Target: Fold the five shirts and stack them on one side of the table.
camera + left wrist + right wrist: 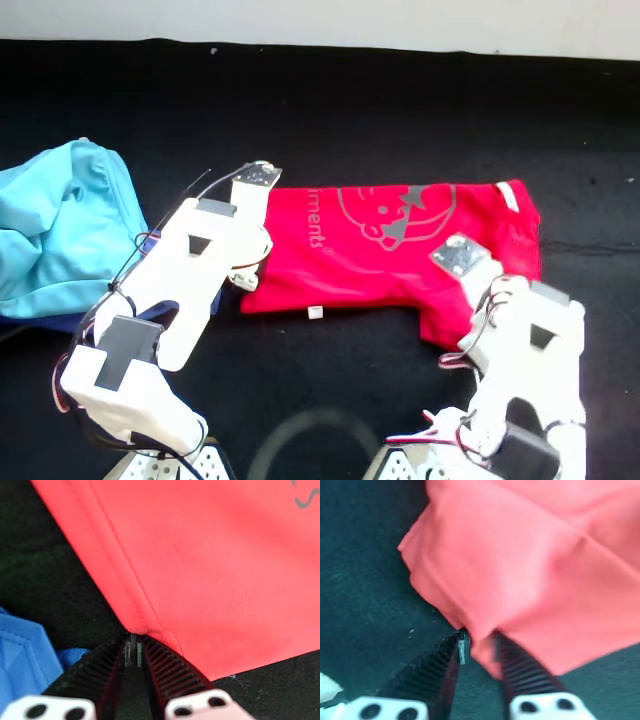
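The red shirt [390,255] is carrying a grey printed figure [395,220] and grey lettering [316,222], with a small white tag [315,312] showing at its hem. The turquoise shirt [60,225] is showing plain, with darker blue cloth [45,322] edging it. The counter [330,110] is showing plain black. The left arm [165,290] and right arm [530,350] are wearing white shells with black blocks, and their ribbed jaws are showing black.

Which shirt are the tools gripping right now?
The red shirt, spread mid-table, pinched by the left tool and right tool; the turquoise shirt lies bunched aside.
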Tool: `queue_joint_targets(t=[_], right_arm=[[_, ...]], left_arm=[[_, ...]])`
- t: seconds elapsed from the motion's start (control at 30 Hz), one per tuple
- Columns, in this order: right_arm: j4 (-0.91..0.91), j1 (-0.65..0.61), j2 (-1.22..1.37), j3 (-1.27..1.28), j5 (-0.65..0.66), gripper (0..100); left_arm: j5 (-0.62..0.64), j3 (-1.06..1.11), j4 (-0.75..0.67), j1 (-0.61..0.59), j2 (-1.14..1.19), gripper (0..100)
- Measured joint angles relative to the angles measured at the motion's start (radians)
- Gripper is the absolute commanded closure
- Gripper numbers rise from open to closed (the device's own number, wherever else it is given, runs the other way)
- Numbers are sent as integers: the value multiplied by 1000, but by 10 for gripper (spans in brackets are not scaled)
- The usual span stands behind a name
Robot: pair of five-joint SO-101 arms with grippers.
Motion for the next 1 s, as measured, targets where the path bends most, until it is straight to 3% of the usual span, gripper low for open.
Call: queue_joint_targets(t=[0.33, 0.43, 0.57, 0.83, 1.0], right_arm=[[2, 3, 38, -181, -64, 991], [9, 3, 43, -184, -83, 937], [117, 3, 44, -192, -83, 846], [278, 3, 44, -221, -43, 845], [267, -14, 44, -189, -37, 842]], left_arm=[[0, 0, 0, 0, 0, 992], [0, 0, 0, 0, 0, 992], [0, 0, 0, 0, 0, 992], [0, 0, 0, 0, 0, 992], [0, 0, 0, 0, 0, 992]])
